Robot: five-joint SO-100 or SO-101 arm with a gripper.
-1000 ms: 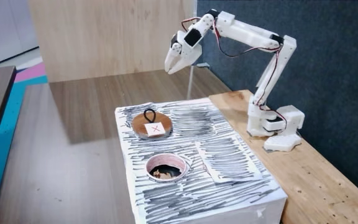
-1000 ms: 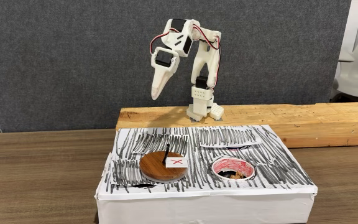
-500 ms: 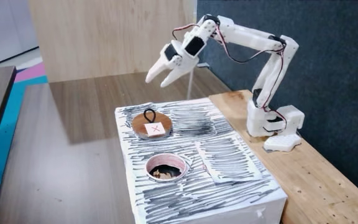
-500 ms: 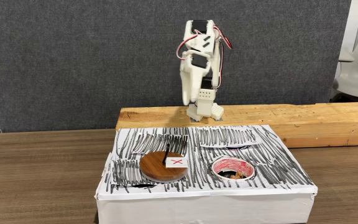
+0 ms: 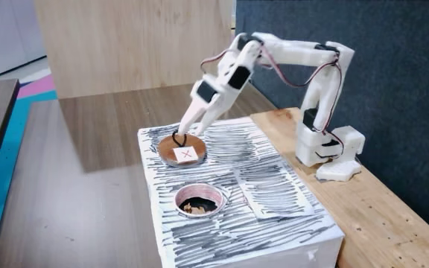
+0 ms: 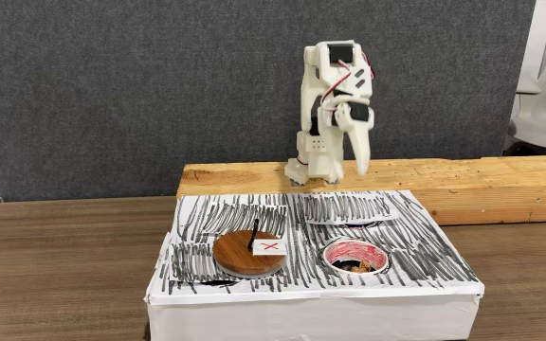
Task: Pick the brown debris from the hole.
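The hole (image 5: pixel 220 195) (image 6: pixel 326 254) is a white-rimmed round opening in the top of the white, black-scribbled box (image 5: pixel 274 212) (image 6: pixel 301 308). Small tan scraps of brown debris (image 5: pixel 196 205) (image 6: pixel 356 267) lie inside it. In one fixed view my gripper (image 5: pixel 183 135) only visually overlaps the black loop (image 5: pixel 179 138) of the brown disc with a red X (image 5: pixel 171 155), well away from the hole. In the other fixed view my gripper (image 6: pixel 360 169) hangs pointing down behind the box, above the plank. Its fingers read as one tapered shape, so any gap is unclear.
The brown disc (image 6: pixel 235 258) lies on the box top beside the hole. My arm's base (image 5: pixel 332 152) (image 6: pixel 313 166) stands on a light wooden plank (image 5: pixel 393 223) (image 6: pixel 463 180). The box rests on a dark wooden table (image 6: pixel 55 275). A grey panel (image 6: pixel 112 85) stands behind.
The arm has swung sideways and dropped slightly. In one fixed view the gripper now only lines up with the disc's loop; in the other it has moved rightward.
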